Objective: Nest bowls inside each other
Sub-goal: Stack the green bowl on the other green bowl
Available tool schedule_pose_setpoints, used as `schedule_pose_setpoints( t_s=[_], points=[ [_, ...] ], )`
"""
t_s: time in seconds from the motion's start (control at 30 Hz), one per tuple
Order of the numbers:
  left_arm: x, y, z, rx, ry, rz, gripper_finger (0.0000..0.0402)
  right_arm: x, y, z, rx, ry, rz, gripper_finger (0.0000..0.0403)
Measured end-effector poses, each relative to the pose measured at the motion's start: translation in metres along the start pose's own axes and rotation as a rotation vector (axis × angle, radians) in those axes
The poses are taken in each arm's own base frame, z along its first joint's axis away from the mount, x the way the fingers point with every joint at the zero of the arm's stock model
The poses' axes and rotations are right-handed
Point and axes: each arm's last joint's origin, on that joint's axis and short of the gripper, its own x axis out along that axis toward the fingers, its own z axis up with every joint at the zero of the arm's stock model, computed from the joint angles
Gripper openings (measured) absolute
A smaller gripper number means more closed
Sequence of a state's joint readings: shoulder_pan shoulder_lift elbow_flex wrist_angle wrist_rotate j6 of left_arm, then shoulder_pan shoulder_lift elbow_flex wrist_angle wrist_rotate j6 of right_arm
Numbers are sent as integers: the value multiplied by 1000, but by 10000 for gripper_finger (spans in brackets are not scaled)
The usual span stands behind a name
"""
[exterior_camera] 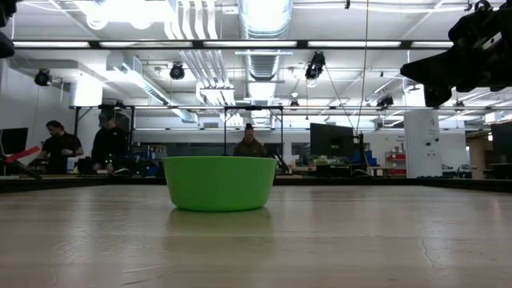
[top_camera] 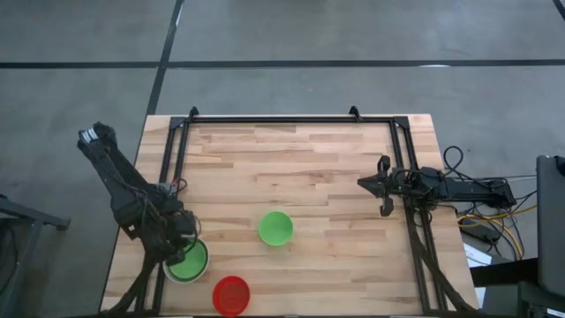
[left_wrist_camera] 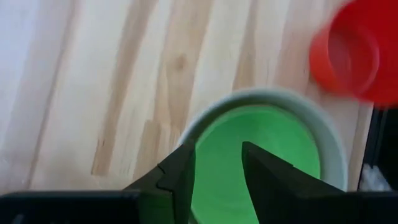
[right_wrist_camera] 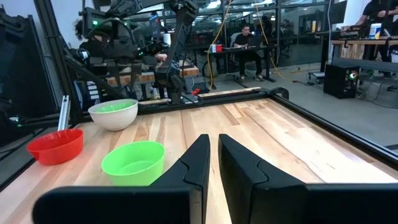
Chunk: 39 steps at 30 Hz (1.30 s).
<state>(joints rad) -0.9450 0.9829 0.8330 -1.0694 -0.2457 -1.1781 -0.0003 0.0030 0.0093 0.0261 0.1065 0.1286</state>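
The nesting is partly done, judging by how the bowls lie. The pale grey-white bowl (top_camera: pixel 187 261) sits near the table's front-left corner and already has green nested inside it (left_wrist_camera: pixel 261 155); whether that green is one bowl or two stacked I cannot tell, since only one green surface shows inside the pale rim. Two bowls are still loose on the wooden table (top_camera: pixel 291 168): a green bowl (top_camera: pixel 275 228) stands well apart from the grey-white bowl, toward the table's middle, and the red bowl (top_camera: pixel 231 295) lies near the grey-white bowl, at the front edge of the table. The left gripper (left_wrist_camera: pixel 217 177) hangs directly over the grey-white bowl, its fingers apart with nothing between them; the green inside the bowl shows through the gap. That reads as a bowl set down and let go, not one being lifted. The right gripper (top_camera: pixel 385 187) waits far from the grey-white bowl, over the opposite side of the table, its fingers (right_wrist_camera: pixel 202 165) drawn close with only a narrow slit between them and nothing held. What seems to be left is to bring the loose green bowl and the red bowl over and drop each into the stack in the grey-white bowl. The red one is the nearer pick for the left arm.
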Motion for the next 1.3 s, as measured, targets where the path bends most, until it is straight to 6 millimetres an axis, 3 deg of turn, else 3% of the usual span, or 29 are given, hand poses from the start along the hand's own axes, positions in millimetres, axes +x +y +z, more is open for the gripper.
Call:
schedule_pose_setpoints(
  t_s=[0.43,0.83,1.3],
  points=[
    [2,6,18,-314,-68,21,136,0,0,0,-1,0,0,34],
    [6,10,47,-579,-139,-74,136,0,0,0,0,0,0,34],
    [18,24,80,-683,-224,-77,135,0,0,0,0,0,0,34]
  ],
)
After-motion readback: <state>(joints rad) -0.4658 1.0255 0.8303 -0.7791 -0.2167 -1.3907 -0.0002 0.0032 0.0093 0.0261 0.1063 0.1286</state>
